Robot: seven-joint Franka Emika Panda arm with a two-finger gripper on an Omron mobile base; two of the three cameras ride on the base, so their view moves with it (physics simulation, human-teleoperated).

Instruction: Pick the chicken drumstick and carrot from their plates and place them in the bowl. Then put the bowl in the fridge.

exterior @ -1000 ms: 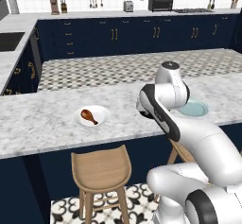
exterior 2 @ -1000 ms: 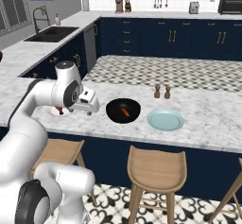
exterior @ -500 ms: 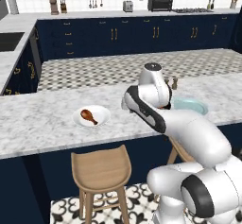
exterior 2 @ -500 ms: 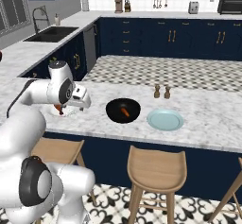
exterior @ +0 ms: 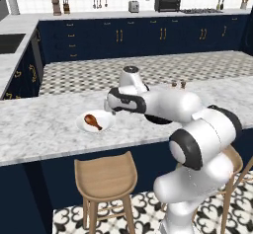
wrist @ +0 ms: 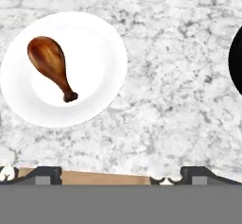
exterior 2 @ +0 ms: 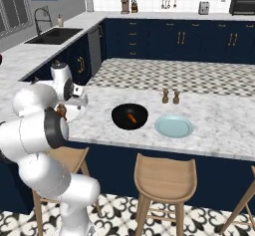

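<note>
Left base view: the chicken drumstick (exterior: 92, 121) is lying on the white plate (exterior: 105, 125) on the marble counter (exterior: 39, 134), and the gripper (exterior: 109, 106) is hanging just beside the plate's far edge, holding nothing.

Right base view: the carrot (exterior 2: 131, 118) is sitting in the black bowl (exterior 2: 119, 113), and the pale blue plate (exterior 2: 174, 126) is lying bare just beside it.

Hand view: the fingertips (wrist: 46, 174) are standing wide apart, empty, with the drumstick lying on its plate above them, meaty end up-left.
</note>
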